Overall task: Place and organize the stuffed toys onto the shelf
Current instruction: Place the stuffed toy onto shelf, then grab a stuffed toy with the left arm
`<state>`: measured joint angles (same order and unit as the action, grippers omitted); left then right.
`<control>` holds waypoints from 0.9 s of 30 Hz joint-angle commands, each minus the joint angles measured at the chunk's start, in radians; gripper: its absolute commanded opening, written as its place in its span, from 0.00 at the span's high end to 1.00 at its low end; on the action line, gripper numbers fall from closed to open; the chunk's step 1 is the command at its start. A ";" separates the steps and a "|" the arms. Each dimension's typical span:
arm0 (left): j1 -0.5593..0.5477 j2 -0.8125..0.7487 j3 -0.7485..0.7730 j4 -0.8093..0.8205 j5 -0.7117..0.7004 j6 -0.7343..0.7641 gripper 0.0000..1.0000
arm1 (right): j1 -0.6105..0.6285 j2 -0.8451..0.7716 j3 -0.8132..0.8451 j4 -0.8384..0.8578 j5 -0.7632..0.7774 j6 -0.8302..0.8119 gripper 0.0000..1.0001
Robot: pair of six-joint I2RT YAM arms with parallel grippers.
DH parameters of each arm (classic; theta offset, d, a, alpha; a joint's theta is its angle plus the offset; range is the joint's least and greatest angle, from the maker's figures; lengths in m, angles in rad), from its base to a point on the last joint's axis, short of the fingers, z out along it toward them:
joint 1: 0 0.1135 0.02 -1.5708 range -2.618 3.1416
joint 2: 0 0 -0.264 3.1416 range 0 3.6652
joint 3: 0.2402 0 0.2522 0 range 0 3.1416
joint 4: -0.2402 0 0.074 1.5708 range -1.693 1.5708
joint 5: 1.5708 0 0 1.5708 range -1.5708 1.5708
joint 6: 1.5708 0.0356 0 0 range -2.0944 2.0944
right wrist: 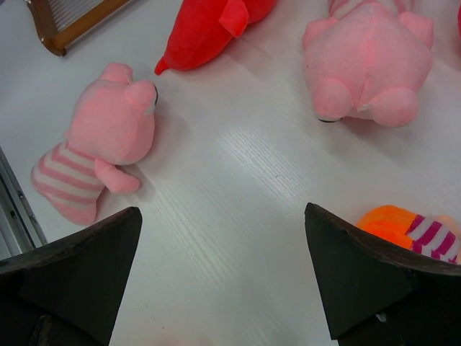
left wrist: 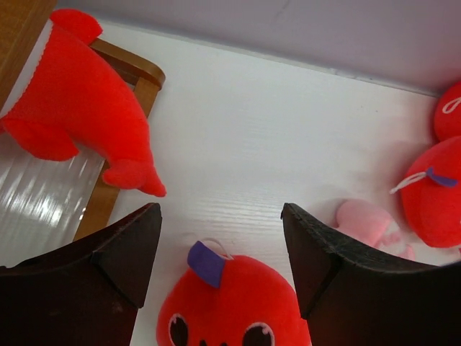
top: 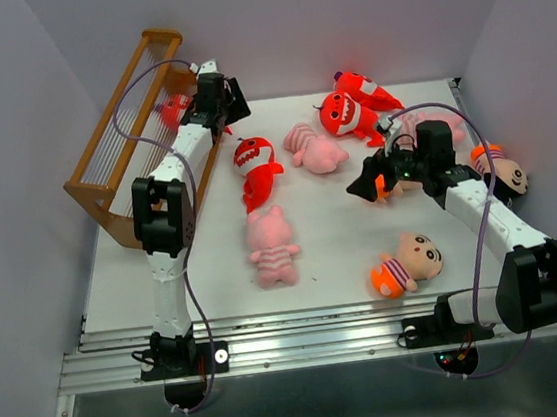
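Sorting looks barely begun: one red toy point(left wrist: 72, 101) lies on the shelf point(top: 162, 35), up-left of the left pincer point(left wrist: 220, 216), which gapes wide and empty on a far-stretched arm. Next it should drop onto another red toy point(left wrist: 230, 303) directly beneath. The right pincer point(right wrist: 223, 216), also wide, hovers beside a doll point(right wrist: 403, 227).

Top view: high, rear, down over whole table point(top: 332, 233). Wrist views: close, low; share central red monster point(left wrist: 230, 306).
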<state>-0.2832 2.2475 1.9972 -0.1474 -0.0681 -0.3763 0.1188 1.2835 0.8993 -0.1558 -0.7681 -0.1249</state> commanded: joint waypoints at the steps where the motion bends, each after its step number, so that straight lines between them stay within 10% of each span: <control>1: -0.017 -0.124 -0.050 0.038 0.062 -0.006 0.21 | -0.005 -0.027 -0.019 0.041 -0.056 -0.042 0.00; 27: -0.174 -0.189 -0.186 -0.218 -0.242 0.054 0.25 | -0.005 -0.018 -0.036 0.041 -0.079 -0.093 0.00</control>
<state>-0.4599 2.0315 1.7607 -0.2909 -0.2237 -0.3157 0.1188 1.2686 0.8684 -0.1497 -0.8272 -0.1993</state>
